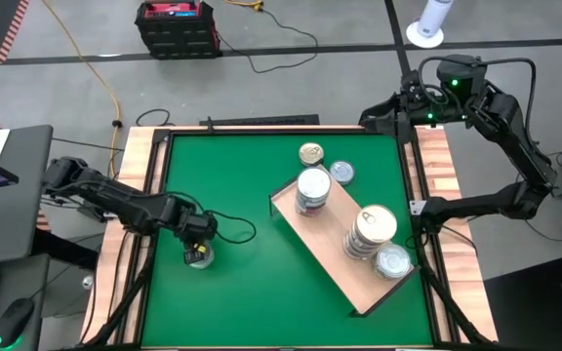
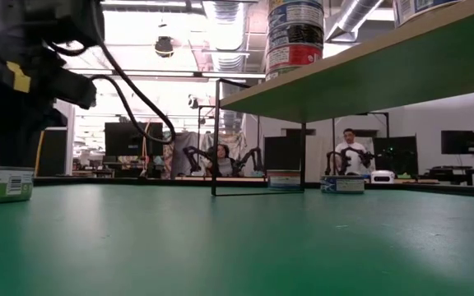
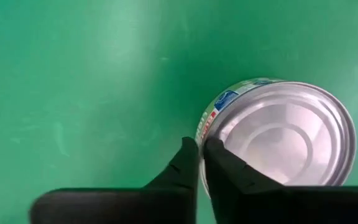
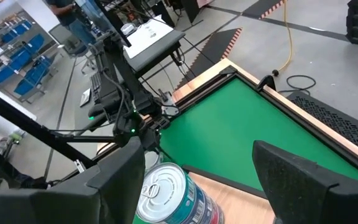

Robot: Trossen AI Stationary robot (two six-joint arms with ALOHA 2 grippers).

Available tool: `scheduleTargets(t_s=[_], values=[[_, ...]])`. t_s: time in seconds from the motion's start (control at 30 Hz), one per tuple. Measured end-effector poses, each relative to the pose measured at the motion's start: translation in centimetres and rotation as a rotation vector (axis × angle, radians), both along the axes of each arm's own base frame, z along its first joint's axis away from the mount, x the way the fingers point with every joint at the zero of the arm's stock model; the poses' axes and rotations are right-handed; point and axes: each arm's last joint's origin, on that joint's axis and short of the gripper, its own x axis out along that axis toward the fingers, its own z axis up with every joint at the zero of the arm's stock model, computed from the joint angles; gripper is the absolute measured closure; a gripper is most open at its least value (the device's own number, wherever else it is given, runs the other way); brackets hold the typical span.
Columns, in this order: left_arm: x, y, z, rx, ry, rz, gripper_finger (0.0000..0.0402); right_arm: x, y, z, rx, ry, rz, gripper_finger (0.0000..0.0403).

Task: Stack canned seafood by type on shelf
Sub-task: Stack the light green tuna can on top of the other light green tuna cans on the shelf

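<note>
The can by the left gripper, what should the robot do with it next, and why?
Probably lift it a little. The left gripper is shut on the rim of the lone can, which sits on the green mat, away from the wooden shelf where other cans are stacked. A small raise would show whether that thin pinch holds before carrying it over. The right gripper waits open, above the shelf.

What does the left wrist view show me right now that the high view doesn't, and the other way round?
Only the left wrist view: the left gripper has its jaws shut on the rim of the can, pinching its edge. It also shows the can's plain silver end and a bit of label.

Only the high view: the shelf lying slantwise on the green mat, two stacks and a single can on it, two loose cans beside it, and the right gripper waiting at the far right corner.

Both: that lone can on the green mat, away from the shelf.
</note>
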Motion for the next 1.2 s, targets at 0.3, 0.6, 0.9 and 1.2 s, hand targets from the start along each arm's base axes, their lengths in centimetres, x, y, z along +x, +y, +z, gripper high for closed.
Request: scheduleTargets(t_s=[0.3,0.6,0.9,1.2], values=[[0.4,3.9,-0.1,-0.101,0.000,0.034,0.0401,0.0,0.0,0.0,0.007,-0.001,0.000,0.0086],[-0.2,8.7,-0.1,-0.086,-0.017,0.259,0.0401,0.0,0.0,0.0,0.007,-0.002,0.001,0.0086],[-0.7,11.3,1.3,-0.033,-0.057,0.471,0.0402,0.0,0.0,0.0,-0.019,0.002,0.010,0.0086],[0.2,10.4,5.0,-0.065,-0.214,0.341,0.0401,0.0,0.0,0.0,-0.024,0.003,0.012,0.0086]])
